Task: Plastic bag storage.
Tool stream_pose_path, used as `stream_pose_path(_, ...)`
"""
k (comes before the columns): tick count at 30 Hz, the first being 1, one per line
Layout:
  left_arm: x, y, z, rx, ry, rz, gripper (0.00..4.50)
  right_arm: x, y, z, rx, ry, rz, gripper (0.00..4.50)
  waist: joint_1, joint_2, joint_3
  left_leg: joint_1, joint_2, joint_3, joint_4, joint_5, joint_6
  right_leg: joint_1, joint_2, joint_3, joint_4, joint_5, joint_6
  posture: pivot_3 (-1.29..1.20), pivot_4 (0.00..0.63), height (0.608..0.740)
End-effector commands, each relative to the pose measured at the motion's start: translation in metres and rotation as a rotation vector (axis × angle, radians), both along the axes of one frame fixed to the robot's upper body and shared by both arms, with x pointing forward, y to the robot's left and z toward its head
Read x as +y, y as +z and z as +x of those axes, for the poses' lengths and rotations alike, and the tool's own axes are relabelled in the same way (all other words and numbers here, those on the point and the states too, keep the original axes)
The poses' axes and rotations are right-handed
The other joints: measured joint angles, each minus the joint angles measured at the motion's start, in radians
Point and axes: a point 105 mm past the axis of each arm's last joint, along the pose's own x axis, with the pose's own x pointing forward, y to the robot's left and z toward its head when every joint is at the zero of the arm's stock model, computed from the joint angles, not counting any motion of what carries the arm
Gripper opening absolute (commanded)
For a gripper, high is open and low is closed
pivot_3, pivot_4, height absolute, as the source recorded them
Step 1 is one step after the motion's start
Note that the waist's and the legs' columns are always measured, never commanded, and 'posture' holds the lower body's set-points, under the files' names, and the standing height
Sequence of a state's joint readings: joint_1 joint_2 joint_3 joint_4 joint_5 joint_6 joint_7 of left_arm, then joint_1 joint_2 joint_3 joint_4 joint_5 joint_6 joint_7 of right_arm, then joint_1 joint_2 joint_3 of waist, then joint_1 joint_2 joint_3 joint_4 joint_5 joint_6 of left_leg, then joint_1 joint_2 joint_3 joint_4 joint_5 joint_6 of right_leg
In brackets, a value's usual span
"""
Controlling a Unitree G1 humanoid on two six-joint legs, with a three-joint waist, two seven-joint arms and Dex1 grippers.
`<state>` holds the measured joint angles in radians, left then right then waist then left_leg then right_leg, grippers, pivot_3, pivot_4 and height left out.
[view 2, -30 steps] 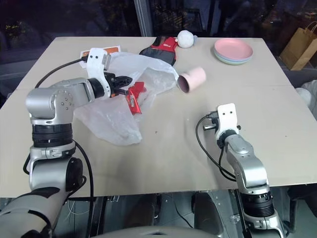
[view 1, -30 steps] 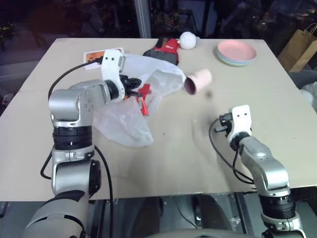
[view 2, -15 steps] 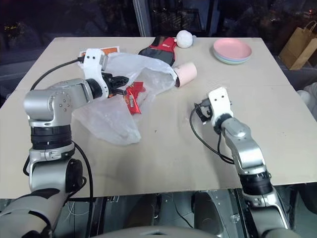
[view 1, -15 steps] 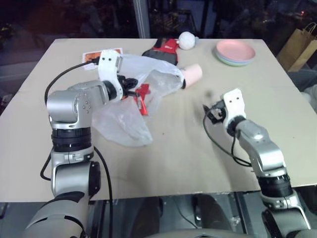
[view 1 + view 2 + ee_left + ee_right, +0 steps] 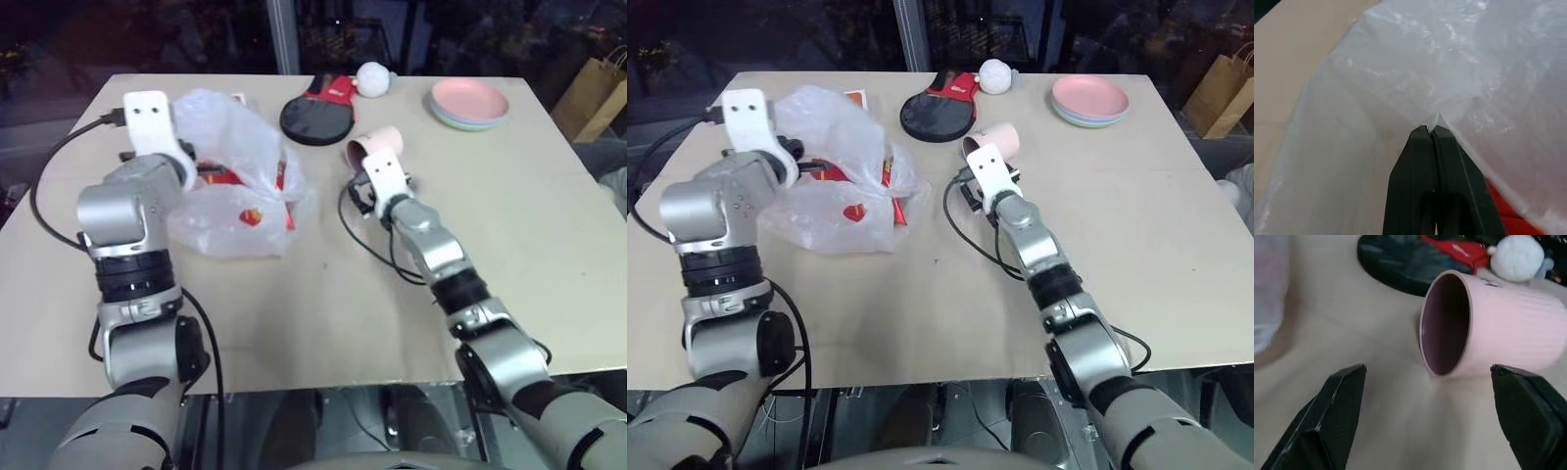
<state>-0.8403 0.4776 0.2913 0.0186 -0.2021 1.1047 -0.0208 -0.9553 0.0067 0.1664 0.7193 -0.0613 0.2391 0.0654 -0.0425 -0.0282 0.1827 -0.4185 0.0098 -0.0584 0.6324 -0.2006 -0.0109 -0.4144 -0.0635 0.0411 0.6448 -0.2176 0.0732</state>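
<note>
Across the beige table [image 5: 323,313], toward its left half: the plastic bag [image 5: 230,186], translucent white, crumpled and bulging, red print showing through its side, partly lifted off the surface at its upper left edge. Pinched there by the left gripper [image 5: 1431,131], black fingers pressed flat together on a fold of the film, clenched on it. Behind the bag, near the far edge, a black round paddle with a red handle [image 5: 315,116], lying flat. Off at the far right corner, a stack of pastel plates [image 5: 468,103], pink on top. Centre of the table, a pink ribbed mug [image 5: 1488,328] on its side, dark mouth turned toward the right gripper [image 5: 1437,418]; jaws spread wide, the mug beyond the fingertips, nothing grasped, mug apart from both fingers. Beside the paddle handle, a small white fluffy ball [image 5: 371,78].
</note>
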Motion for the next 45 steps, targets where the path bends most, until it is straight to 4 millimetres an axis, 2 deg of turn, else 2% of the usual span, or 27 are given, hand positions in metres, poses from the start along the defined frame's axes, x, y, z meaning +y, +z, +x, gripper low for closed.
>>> stream_pose_path(1, -0.007, 0.016, -0.012, -0.061, -0.016, 0.022, 0.00, -0.009, 0.012, 0.018, -0.054, -0.134, 0.022, 4.14, -0.003, 0.000, 0.000, 0.000, 0.000, 0.000, 0.000, 0.000, 0.000, 0.000, 0.000, 0.000, 0.000, 0.000, 0.000, 0.00, 0.150, 0.740)
stream_pose_path(9, -0.003, 0.016, -0.034, -0.060, 0.015, 0.020, 0.00, -0.041, 0.025, 0.033, -0.083, -0.318, 0.101, 4.14, -0.003, 0.000, 0.000, 0.000, 0.000, 0.000, -0.003, 0.000, -0.001, -0.001, 0.000, 0.000, -0.002, 0.000, 0.000, 0.00, 0.150, 0.740)
stream_pose_path(10, -0.002, 0.017, -0.036, -0.061, 0.020, 0.023, 0.00, -0.043, 0.025, 0.033, -0.084, -0.322, 0.104, 3.63, -0.004, 0.000, 0.000, 0.000, 0.000, 0.000, -0.003, 0.000, -0.001, -0.001, 0.000, 0.000, -0.002, 0.000, 0.000, 0.00, 0.150, 0.740)
stream_pose_path(11, -0.001, 0.018, -0.037, -0.062, 0.025, 0.025, 0.00, -0.043, 0.025, 0.034, -0.082, -0.318, 0.112, 3.34, -0.005, 0.000, 0.000, 0.000, 0.000, 0.000, -0.003, 0.000, -0.001, -0.001, 0.000, 0.000, -0.001, 0.000, 0.000, 0.00, 0.150, 0.740)
stream_pose_path(17, 0.004, 0.021, -0.040, -0.068, 0.038, 0.029, 0.00, -0.038, 0.024, 0.033, -0.090, -0.265, 0.099, 0.33, -0.015, 0.000, 0.000, 0.001, 0.000, 0.000, -0.003, 0.000, -0.001, 0.000, 0.000, 0.000, -0.001, 0.000, 0.000, 0.00, 0.150, 0.740)
stream_pose_path(18, 0.004, 0.021, -0.040, -0.069, 0.038, 0.028, 0.00, -0.037, 0.024, 0.033, -0.090, -0.258, 0.102, 0.09, -0.018, 0.000, 0.000, 0.001, 0.000, 0.000, -0.003, 0.000, -0.001, 0.000, 0.000, 0.000, -0.001, 0.000, 0.000, 0.00, 0.150, 0.740)
stream_pose_path(25, 0.003, 0.019, -0.039, -0.070, 0.038, 0.018, 0.00, -0.046, 0.022, 0.033, -0.107, -0.232, 0.104, 0.09, -0.026, 0.000, 0.000, 0.001, 0.000, 0.000, -0.003, 0.001, -0.001, 0.000, 0.000, 0.000, -0.001, 0.000, 0.000, 0.00, 0.150, 0.740)
stream_pose_path(29, -0.001, 0.019, -0.034, -0.073, 0.017, -0.020, 0.00, -0.057, 0.025, 0.026, -0.149, -0.141, 0.169, 0.09, -0.023, 0.000, 0.000, 0.001, 0.000, 0.000, -0.004, 0.001, -0.001, 0.000, 0.000, 0.000, -0.002, 0.000, 0.000, 0.00, 0.150, 0.740)
stream_pose_path(32, -0.007, 0.022, -0.029, -0.081, -0.015, -0.037, 0.00, -0.062, 0.028, 0.000, -0.163, -0.026, 0.186, 0.09, -0.017, 0.000, 0.000, 0.000, 0.000, -0.001, -0.004, 0.000, -0.001, 0.000, 0.000, 0.000, -0.002, 0.000, 0.000, 0.00, 0.150, 0.740)
stream_pose_path(37, -0.037, 0.038, -0.022, -0.101, -0.234, -0.046, 0.00, -0.076, 0.032, -0.071, -0.090, 0.069, 0.217, 0.09, -0.006, 0.001, 0.001, -0.003, 0.000, -0.001, -0.002, 0.000, -0.001, -0.002, 0.000, -0.001, -0.002, 0.000, 0.000, 0.00, 0.150, 0.740)
stream_pose_path(39, -0.056, 0.044, -0.027, -0.089, -0.401, -0.026, 0.00, -0.074, 0.034, -0.097, -0.047, 0.138, 0.227, 0.09, -0.008, 0.002, 0.001, -0.002, 0.000, -0.001, -0.002, 0.000, -0.001, -0.002, 0.000, 0.000, 0.000, 0.000, 0.000, 0.00, 0.150, 0.740)
stream_pose_path(41, -0.074, 0.046, -0.033, -0.070, -0.551, 0.011, 0.00, -0.061, 0.036, -0.117, 0.000, 0.232, 0.248, 0.09, -0.008, 0.002, 0.001, 0.000, 0.001, -0.001, -0.001, 0.000, -0.001, -0.001, 0.001, 0.000, 0.001, 0.000, 0.000, 0.00, 0.150, 0.740)
stream_pose_path(45, -0.089, 0.045, -0.036, -0.040, -0.681, 0.018, 0.00, -0.036, 0.038, -0.115, 0.034, 0.294, 0.239, 0.09, -0.011, 0.002, 0.001, 0.003, 0.002, -0.001, -0.001, 0.001, -0.001, 0.000, 0.003, 0.000, 0.002, -0.001, 0.000, 0.00, 0.150, 0.740)
